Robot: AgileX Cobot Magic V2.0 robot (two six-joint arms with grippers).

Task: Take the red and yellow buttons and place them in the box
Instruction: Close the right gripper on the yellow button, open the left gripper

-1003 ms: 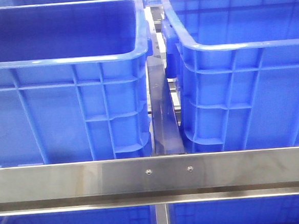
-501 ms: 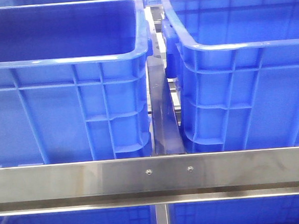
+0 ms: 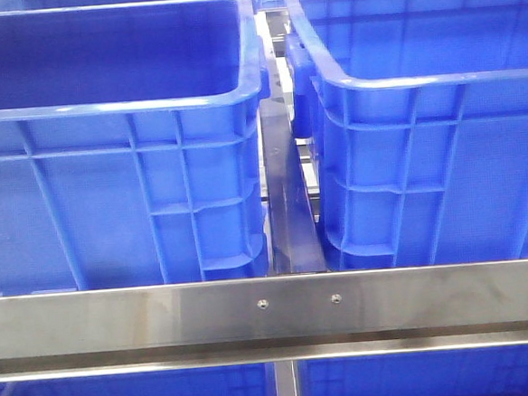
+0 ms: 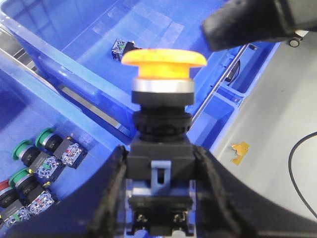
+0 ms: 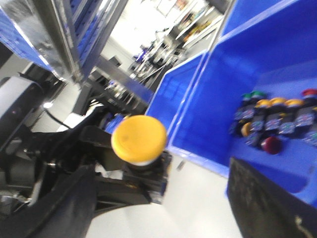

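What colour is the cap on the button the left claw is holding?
Orange-yellow, above a silver collar; the button held in the left claw shows best in the left wrist view.

1. The front view looks forward and level, very close to two blue crates point(image 3: 117, 172) standing side by side behind a steel rail point(image 3: 272, 311) that spans the frame; no table edge, arm or gripper shows.
2. The left wrist view looks down along the left gripper point(image 4: 159, 198), nearest of all to a yellow button point(image 4: 163, 58); behind lie a blue bin point(image 4: 74, 114) and grey floor point(image 4: 267, 139).
3. The right wrist view is tilted, looking across at that same yellow button point(image 5: 139, 139) from a little farther off; a blue bin of buttons point(image 5: 277, 124) lies beyond.
4. The two wrist views share the yellow button; the front view shares only blue crates of the same kind.
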